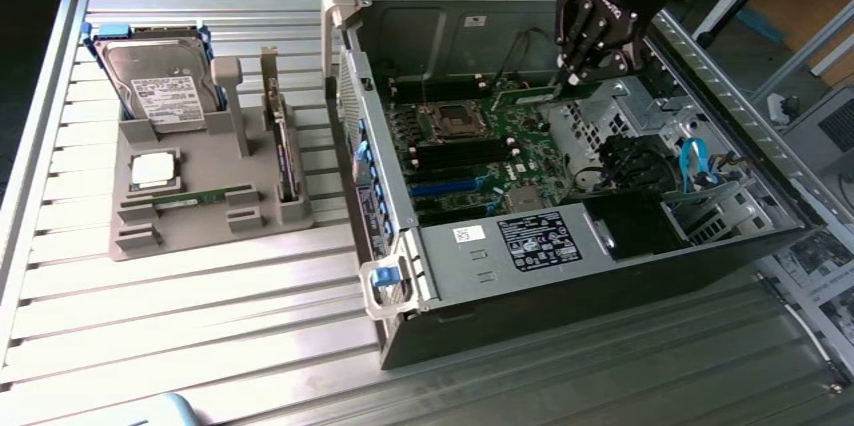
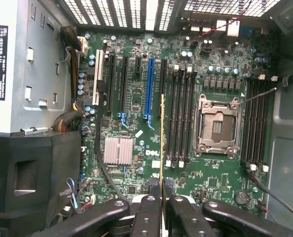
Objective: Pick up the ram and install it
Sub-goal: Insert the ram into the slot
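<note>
You have the fingers (image 2: 147,215) clamped on the ram (image 2: 162,143), holding it edge-on above the motherboard (image 2: 136,94) inside the computer case (image 1: 561,246), just beside the black memory slots (image 2: 181,113); pickup is done, seating it is not

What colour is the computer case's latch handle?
The latch handle is blue; the exterior view shows it best.
</note>
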Motion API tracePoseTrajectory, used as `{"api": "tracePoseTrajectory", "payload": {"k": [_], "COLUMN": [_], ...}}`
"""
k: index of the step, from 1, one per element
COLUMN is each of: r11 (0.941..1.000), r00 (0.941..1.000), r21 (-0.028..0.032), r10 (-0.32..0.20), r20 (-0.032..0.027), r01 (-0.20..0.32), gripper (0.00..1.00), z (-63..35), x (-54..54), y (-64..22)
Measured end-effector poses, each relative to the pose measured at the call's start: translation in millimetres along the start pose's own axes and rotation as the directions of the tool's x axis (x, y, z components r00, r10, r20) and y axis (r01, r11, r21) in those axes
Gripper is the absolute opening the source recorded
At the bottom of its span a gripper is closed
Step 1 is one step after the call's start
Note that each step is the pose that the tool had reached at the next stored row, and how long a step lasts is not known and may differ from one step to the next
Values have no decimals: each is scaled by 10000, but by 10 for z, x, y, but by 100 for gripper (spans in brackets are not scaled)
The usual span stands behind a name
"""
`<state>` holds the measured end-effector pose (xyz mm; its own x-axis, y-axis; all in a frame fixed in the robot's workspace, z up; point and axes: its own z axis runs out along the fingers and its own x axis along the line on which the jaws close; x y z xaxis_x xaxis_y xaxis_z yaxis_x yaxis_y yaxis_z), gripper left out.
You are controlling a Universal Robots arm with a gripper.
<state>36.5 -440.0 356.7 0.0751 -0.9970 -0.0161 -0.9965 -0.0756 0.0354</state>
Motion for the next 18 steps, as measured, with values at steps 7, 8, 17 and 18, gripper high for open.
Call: {"api": "tracePoseTrajectory", "payload": {"k": [7,8,17,18], "r11": [10000,10000,10000,10000], "r00": [10000,10000,10000,10000], "r21": [0,0,0,0], "r10": [6,7,19,20], "r20": [1,0,1,1], "r01": [-6,-7,-19,-20], "gripper": [13,13,13,13], "z": [54,59,127,134], "x": [-4,-4,-11,-12], "y": [9,10,22,23]}}
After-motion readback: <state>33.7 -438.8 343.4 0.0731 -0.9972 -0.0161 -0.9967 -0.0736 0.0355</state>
